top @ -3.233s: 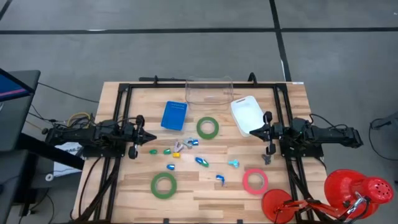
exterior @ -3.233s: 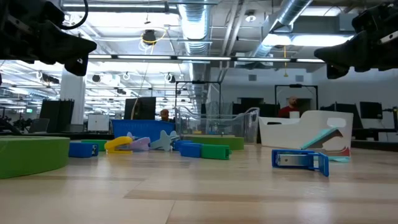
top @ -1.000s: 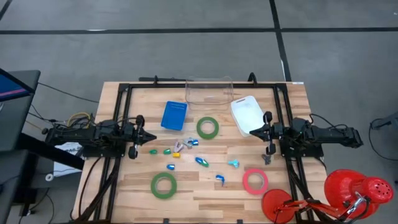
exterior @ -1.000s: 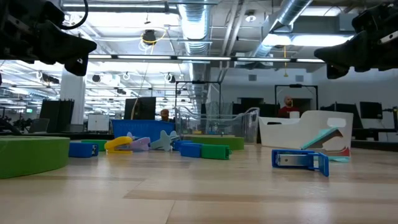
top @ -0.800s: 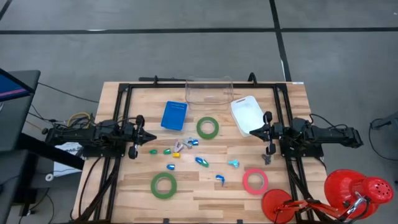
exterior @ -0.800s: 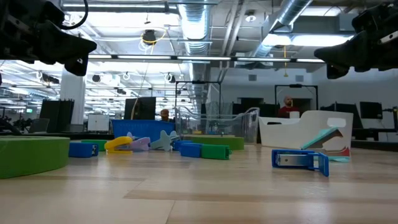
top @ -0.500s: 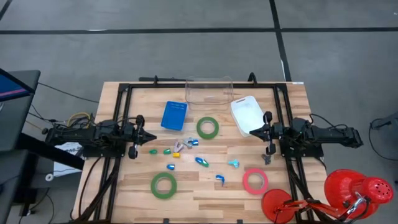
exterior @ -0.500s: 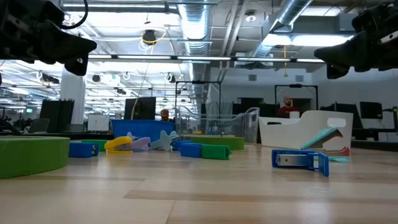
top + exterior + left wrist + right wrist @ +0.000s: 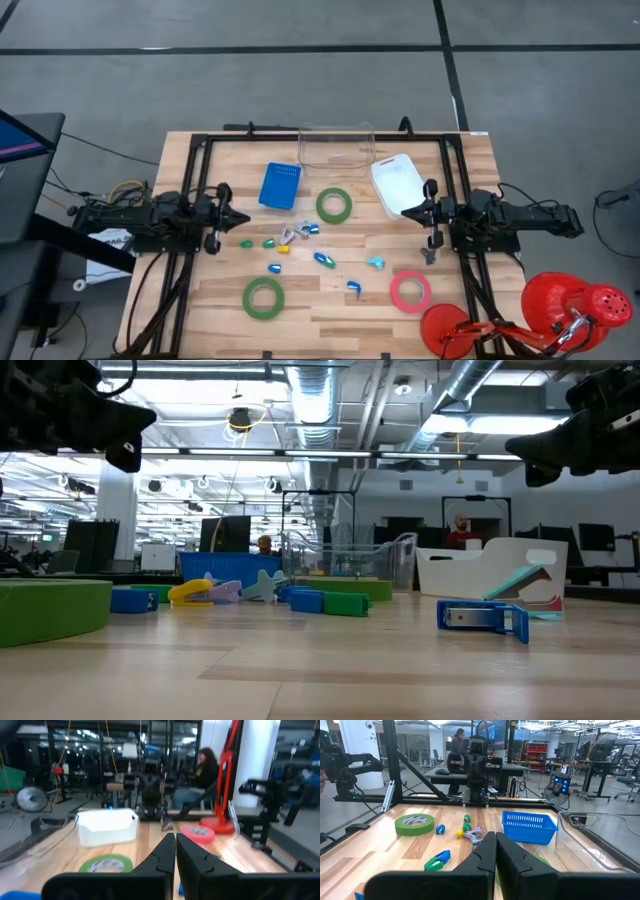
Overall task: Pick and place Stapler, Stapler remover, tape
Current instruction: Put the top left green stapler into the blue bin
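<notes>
Three tape rolls lie flat on the wooden table: a green one [image 9: 334,205] at the middle, a green one [image 9: 263,297] near the front left, and a pinkish-red one [image 9: 410,291] at the front right. Small coloured staplers and stapler removers [image 9: 324,259] lie scattered between them; a blue one [image 9: 483,618] shows close in the low view. My left gripper [image 9: 245,217] hovers shut at the table's left side and points toward the middle. My right gripper [image 9: 405,212] hovers shut at the right side, facing it. Both are clear of every object.
A blue basket [image 9: 280,185], a clear bin [image 9: 337,145] and a white container [image 9: 398,183] stand along the far half of the table. A red lamp [image 9: 560,310] stands on the table at the front right corner. Black frame rails [image 9: 195,180] run along the table's sides.
</notes>
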Controlling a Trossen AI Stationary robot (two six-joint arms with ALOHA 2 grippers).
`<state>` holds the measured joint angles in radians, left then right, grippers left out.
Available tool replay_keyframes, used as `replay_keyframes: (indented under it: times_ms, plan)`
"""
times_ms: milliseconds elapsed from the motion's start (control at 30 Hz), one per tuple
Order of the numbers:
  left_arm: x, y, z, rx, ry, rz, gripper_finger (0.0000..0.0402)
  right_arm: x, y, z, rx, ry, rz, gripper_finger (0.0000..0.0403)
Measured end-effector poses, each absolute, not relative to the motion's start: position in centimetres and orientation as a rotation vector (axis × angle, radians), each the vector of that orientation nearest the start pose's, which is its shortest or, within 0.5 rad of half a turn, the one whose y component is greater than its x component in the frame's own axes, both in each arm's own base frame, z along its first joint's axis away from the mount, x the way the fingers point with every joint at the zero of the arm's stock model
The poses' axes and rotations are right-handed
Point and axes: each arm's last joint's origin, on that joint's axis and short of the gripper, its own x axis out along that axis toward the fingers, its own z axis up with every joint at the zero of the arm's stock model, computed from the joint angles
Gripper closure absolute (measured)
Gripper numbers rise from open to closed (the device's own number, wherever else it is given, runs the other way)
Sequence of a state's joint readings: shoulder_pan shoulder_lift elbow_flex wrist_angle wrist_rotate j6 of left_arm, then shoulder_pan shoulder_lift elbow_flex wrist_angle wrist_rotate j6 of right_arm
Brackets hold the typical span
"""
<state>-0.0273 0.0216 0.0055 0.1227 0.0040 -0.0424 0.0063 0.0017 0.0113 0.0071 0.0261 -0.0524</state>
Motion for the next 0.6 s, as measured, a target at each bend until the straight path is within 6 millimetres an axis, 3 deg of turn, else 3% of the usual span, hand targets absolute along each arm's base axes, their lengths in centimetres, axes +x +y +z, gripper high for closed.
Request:
replay_keyframes:
  times_ms: [400,600]
  plan:
    - [9.5,-0.4,19.3,-0.217,-0.257,-0.113,0.0394,9.7,0.0,16.8,-0.052,-0.016,-0.020,0.0402]
    - [9.4,-0.4,21.8,-0.210,-0.280,-0.115,0.0394,9.7,0.0,16.8,-0.052,-0.016,-0.020,0.0402]
